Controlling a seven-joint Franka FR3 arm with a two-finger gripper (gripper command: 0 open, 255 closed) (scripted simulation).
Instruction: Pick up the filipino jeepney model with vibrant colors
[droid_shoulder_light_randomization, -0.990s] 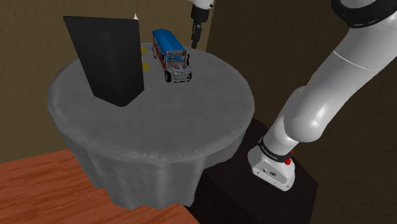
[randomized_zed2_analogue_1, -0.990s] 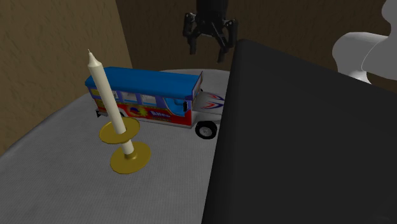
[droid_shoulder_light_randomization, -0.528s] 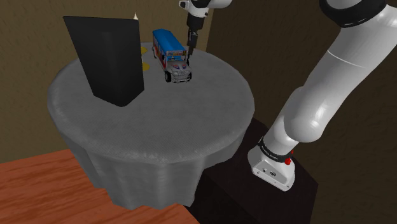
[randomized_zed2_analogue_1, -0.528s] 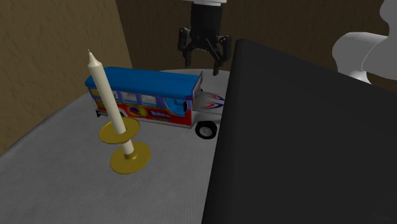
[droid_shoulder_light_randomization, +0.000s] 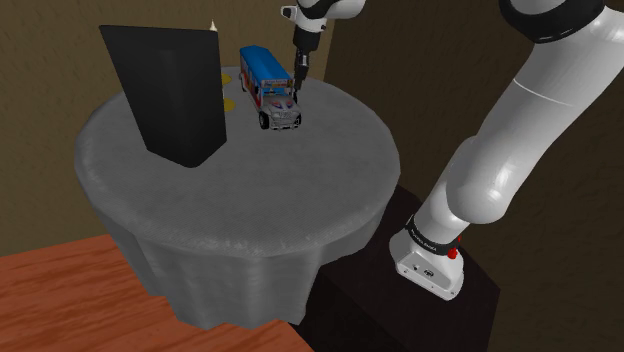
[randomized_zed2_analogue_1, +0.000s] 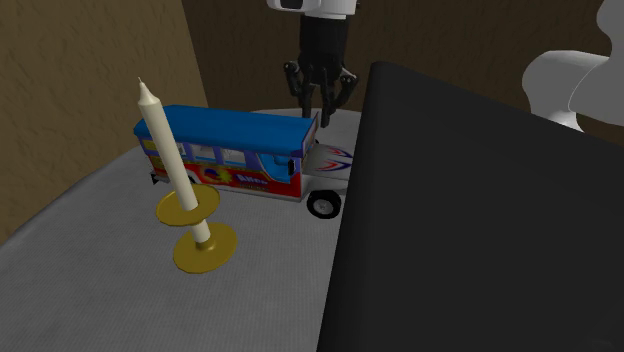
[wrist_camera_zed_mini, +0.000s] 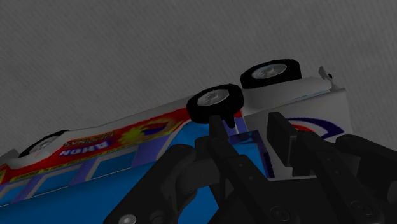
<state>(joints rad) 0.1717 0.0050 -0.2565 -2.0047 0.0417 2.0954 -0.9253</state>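
**Shoulder view**
- Jeepney model (droid_shoulder_light_randomization: 268, 86): blue roof, red and white sides. It stands on its wheels toward 12 o'clock of the round grey table (droid_shoulder_light_randomization: 250, 200). I log it where it stood a second ago.
- Gripper (droid_shoulder_light_randomization: 299, 70): at the jeepney's 2 o'clock, just beside the roof edge. I read it as lower and closer to the model than a second ago.
- Black slab (droid_shoulder_light_randomization: 170, 90): upright, at the jeepney's 9 o'clock, unmoved.
- White arm (droid_shoulder_light_randomization: 520, 150): rises from the dark stand (droid_shoulder_light_randomization: 440, 310) at the table's 4 o'clock.
- Wooden floor (droid_shoulder_light_randomization: 60, 300): at the table's 7 o'clock.

**Second exterior view**
- Jeepney model (randomized_zed2_analogue_1: 230, 150): broadside to me, nose toward 3 o'clock.
- Gripper (randomized_zed2_analogue_1: 322, 112): at the jeepney's 1 o'clock, just over the front end of the roof. It has dropped from the frame's 12 o'clock edge since a second ago. It has also turned, so the fingers that then splayed wide to this camera now look bunched and narrow.
- White candle (randomized_zed2_analogue_1: 165, 150) in its gold holder (randomized_zed2_analogue_1: 200, 245): at the jeepney's 7 o'clock, in front of it, unchanged.
- Black slab (randomized_zed2_analogue_1: 480, 220): at 3 o'clock, covering the tip of the model's nose.

**Wrist view**
- Fingers (wrist_camera_zed_mini: 222, 149): standing apart, so I record the gripper (wrist_camera_zed_mini: 249, 130) as released and holding nothing.
- Jeepney model (wrist_camera_zed_mini: 127, 146): its cab lies beyond the gap, with one wheel (wrist_camera_zed_mini: 216, 103) beside a fingertip. I cannot tell whether they touch.
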